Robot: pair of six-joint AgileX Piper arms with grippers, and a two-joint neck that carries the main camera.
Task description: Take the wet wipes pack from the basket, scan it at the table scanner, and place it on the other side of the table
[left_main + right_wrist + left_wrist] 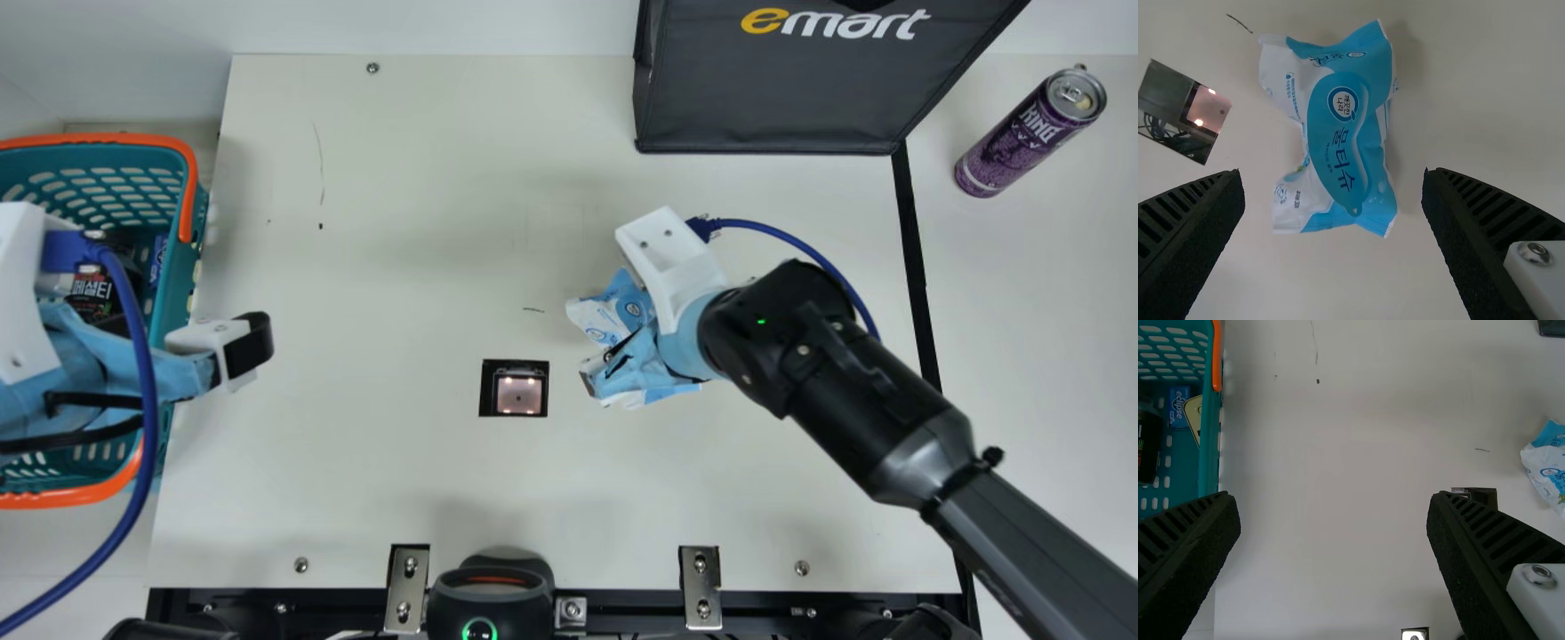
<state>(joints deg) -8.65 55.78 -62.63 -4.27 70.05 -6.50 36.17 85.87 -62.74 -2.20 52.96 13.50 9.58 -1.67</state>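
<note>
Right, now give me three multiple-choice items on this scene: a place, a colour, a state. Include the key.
1. The wet wipes pack lies:
A inside the dark bag
B on the table beside the scanner
C on the can

2. The handles of the basket are:
A orange
B white
C purple

3. The right gripper is:
A shut on the pack
B shut beside it
C open

1 B: the right wrist view shows it on the tabletop near the scanner.
2 A: orange curves edge the teal basket.
3 C: its fingers stand wide apart.
</note>
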